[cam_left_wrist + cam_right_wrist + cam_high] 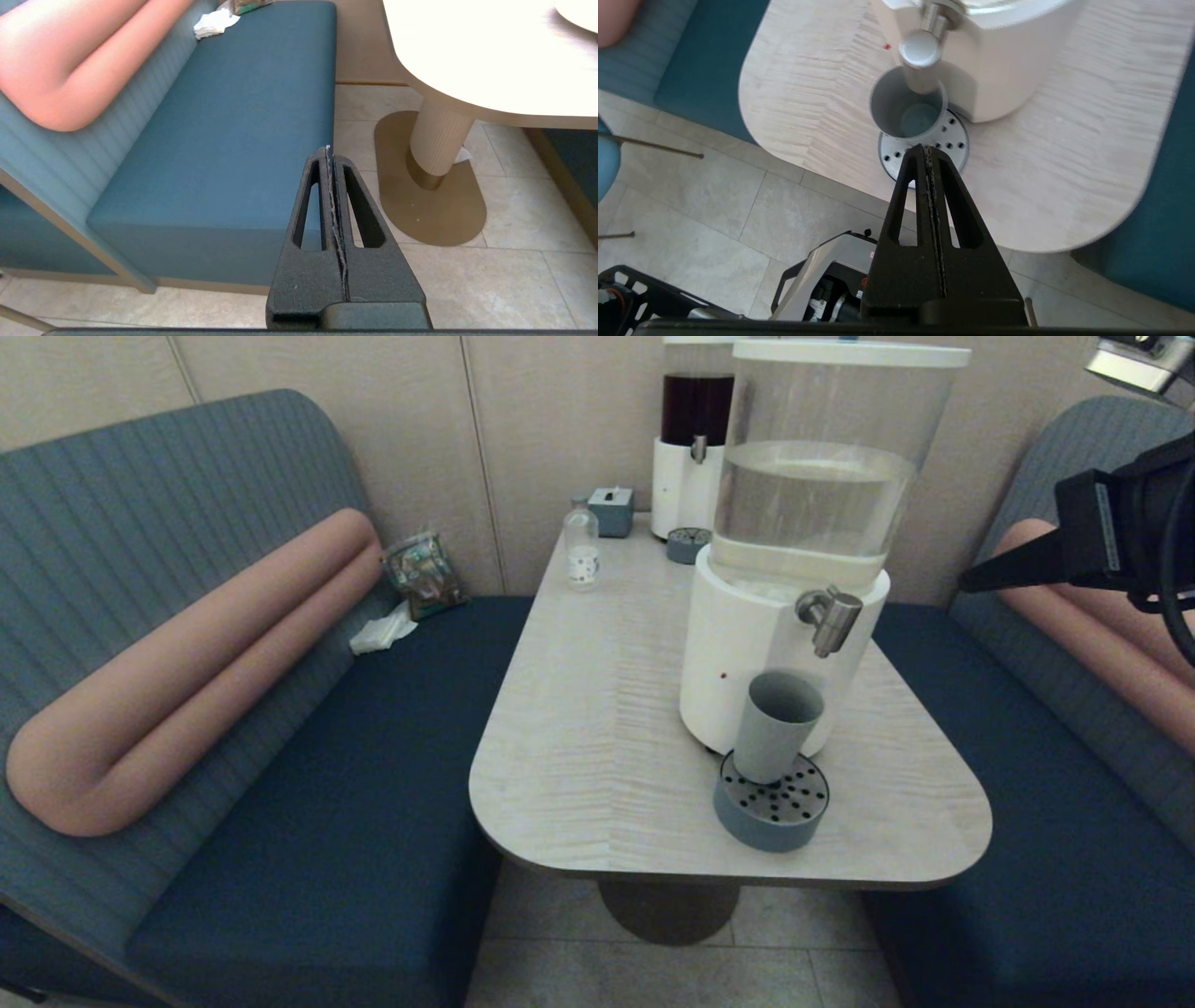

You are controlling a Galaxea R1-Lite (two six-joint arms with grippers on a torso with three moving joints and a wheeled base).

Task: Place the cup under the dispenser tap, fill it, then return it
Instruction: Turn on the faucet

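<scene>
Across the pale wood-grain table [597, 728] I see a small clear bottle with a white label [582, 543], a grey-blue tissue box [612, 511] behind it, and a dark-liquid dispenser on a white base [693, 439]. A crumpled white tissue [381, 632] and a shiny snack packet [425, 574] lie on the blue bench seat [355, 784] beside the long pink bolster cushion [187, 681].
</scene>
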